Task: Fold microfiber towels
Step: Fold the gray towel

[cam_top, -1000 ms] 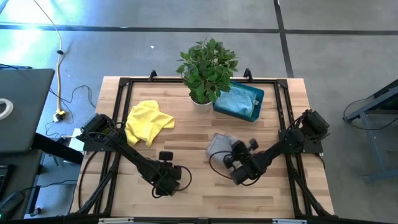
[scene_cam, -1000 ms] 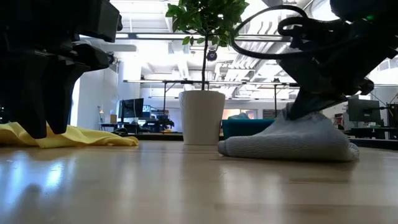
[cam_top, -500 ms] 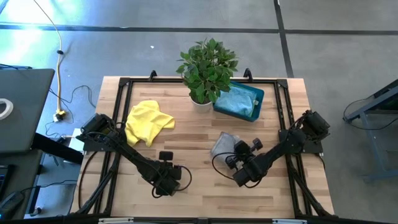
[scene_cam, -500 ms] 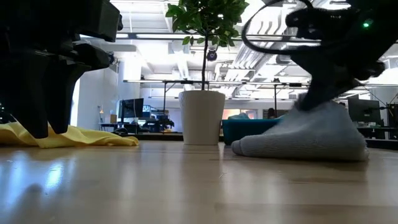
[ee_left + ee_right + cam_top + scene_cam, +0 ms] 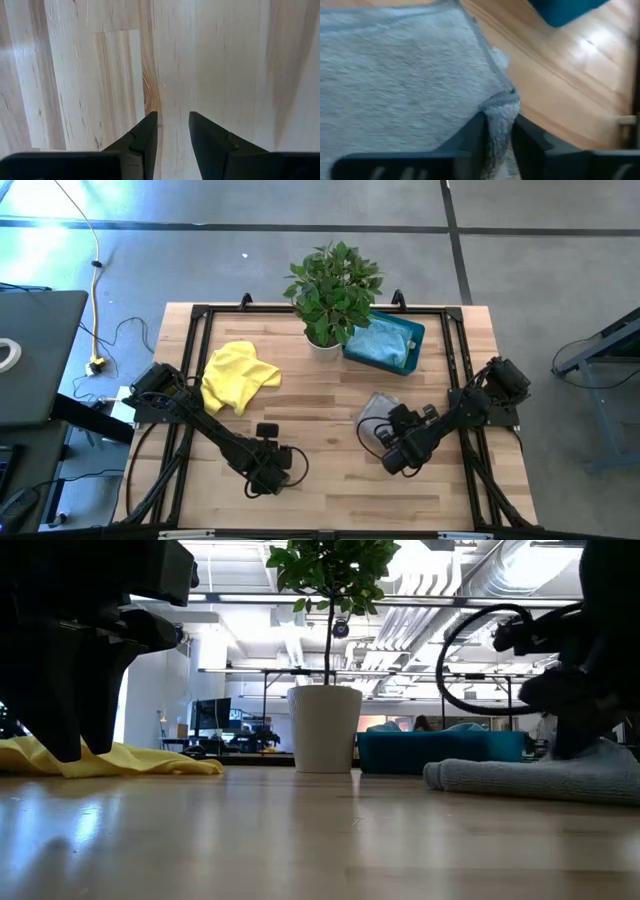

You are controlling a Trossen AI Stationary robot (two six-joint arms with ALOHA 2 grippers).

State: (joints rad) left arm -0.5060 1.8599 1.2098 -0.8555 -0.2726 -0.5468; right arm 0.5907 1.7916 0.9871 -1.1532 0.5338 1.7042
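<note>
Grey towel [image 5: 410, 75] between right end effector [image 5: 498, 131] fingers, wrist view only

We take the potted plant [image 5: 332, 290] at the back middle of the surface [image 5: 320, 490] as our mark. Just right of it sits the bin [image 5: 412, 332], with a towel [image 5: 380, 342] lying in it. Left of the plant and a little nearer the front, we see a crumpled towel [image 5: 237, 376]. In front of the plant and to its right lies another towel [image 5: 377, 408], with the right pincer [image 5: 388, 430] on its right edge. The left pincer [image 5: 268, 470] stands well in front of the plant, slightly left.
</note>
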